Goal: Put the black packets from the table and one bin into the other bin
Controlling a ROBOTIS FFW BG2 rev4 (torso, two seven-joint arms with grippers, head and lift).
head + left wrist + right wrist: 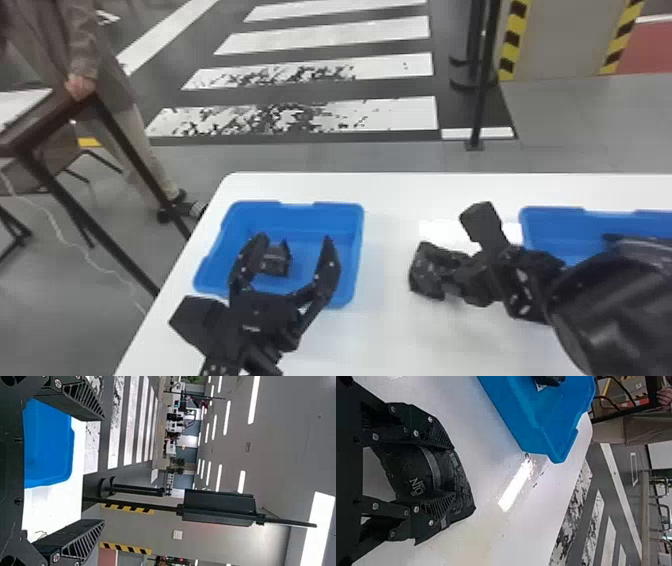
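My left gripper (291,241) is over the left bin (345,220), its fingers spread wide; a black packet (275,260) lies in that bin, seen between them. The left wrist view shows the left gripper (104,470) apart, with a blue bin behind. Above the white table between the two bins, my right gripper (446,274) has a black packet (422,272) at its tips. Seen from the right wrist, the right gripper (454,470) is closing on that packet (411,469), which bulges between its fingers. The right arm partly covers the right bin (550,225).
The white table (390,200) carries both bins, with a gap between them. A dark-framed table (50,120) stands beyond the left edge, a person's hand resting on it. A black post (480,100) rises from the floor behind.
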